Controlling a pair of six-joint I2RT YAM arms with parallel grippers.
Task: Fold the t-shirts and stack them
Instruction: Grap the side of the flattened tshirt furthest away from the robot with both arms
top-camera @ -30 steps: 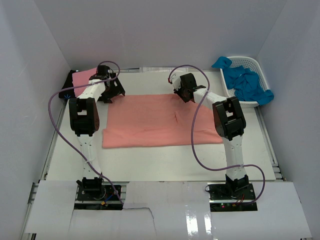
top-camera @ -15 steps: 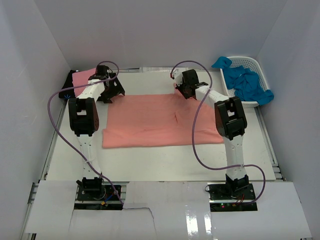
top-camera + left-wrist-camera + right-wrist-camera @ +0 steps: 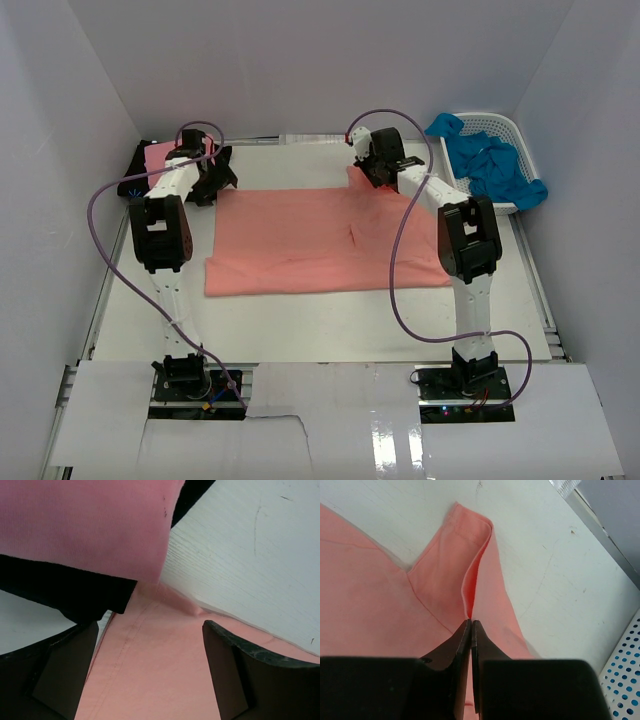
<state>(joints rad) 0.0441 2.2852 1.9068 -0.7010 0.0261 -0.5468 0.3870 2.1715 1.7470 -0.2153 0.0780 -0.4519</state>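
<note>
Salmon shirt lies flat in the middle of the white surface. The right claw is pinched tight on a fold at its far right corner. The left claw is wide apart over the far left corner, beside the pink shirt lying on the black shirt.

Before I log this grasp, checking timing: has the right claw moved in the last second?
Yes. In the top view the right claw has shifted toward the far wall and slightly toward the white basket, pinching the salmon t-shirt at its edge.
</note>
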